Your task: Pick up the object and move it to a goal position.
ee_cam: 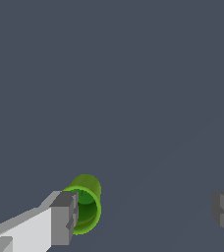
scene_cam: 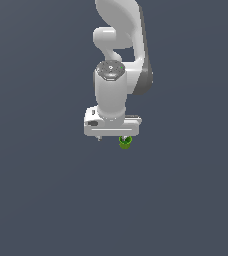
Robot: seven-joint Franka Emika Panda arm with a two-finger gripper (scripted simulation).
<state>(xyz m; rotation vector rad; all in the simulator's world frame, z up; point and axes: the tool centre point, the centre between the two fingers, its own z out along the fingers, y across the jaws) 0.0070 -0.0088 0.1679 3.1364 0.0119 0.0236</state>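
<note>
Bright green against flat slate grey, the tiny rounded cup-like object with a darker hollow centre [scene_cam: 125,142] sits on the plain dark grey counter [scene_cam: 46,200] directly under the white glossy robot arm [scene_cam: 117,55], whose gripper [scene_cam: 113,136] points straight down. In the exterior view we see the object peeking out below the gripper body, toward that view's right end of it. From the wrist view we find the grey-padded fingers [ee_cam: 65,217] spread wide apart, one pad right beside the open-mouthed green object [ee_cam: 87,206], seemingly touching its rim, the other finger well apart from it across bare counter [ee_cam: 133,88]. We cannot tell whether the object lies tipped on its side.
</note>
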